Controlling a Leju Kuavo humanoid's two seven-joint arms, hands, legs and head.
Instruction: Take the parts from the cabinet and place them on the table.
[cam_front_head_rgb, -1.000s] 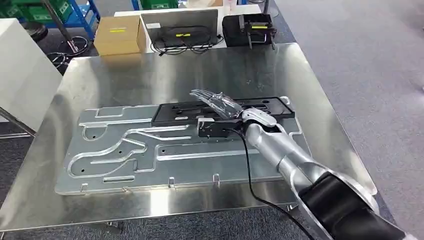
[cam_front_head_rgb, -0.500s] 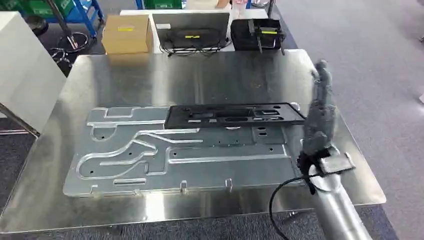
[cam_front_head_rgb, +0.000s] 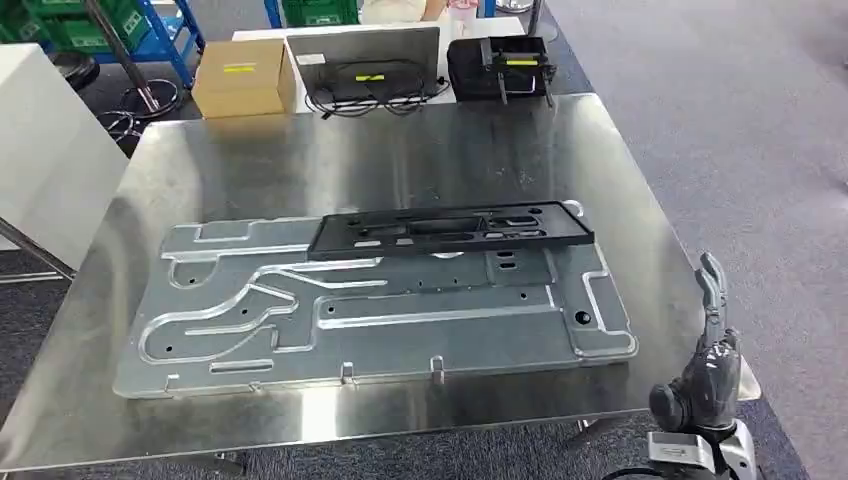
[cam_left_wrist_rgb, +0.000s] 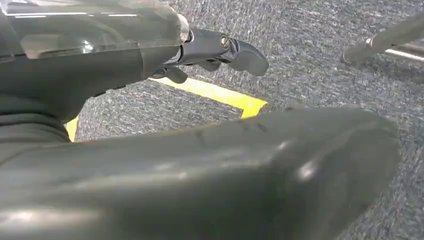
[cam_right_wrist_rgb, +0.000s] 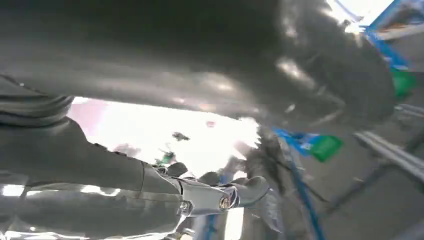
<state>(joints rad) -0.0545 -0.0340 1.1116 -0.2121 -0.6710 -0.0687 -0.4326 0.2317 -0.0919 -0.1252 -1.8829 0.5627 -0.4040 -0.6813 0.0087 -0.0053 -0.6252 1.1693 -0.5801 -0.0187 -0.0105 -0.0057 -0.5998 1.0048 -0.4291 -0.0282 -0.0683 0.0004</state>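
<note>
Steel table (cam_front_head_rgb: 400, 150), grey carpet (cam_front_head_rgb: 740, 130), cardboard box (cam_front_head_rgb: 240, 75) behind

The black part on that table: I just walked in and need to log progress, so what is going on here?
Nothing is being handled right now. The black part lies on the large silver plate, along its far edge, on the steel table. The right hand is off the part, at the table's near right corner, fingers up, holding nothing. The left hand hangs over the carpet floor, also holding nothing.
</note>
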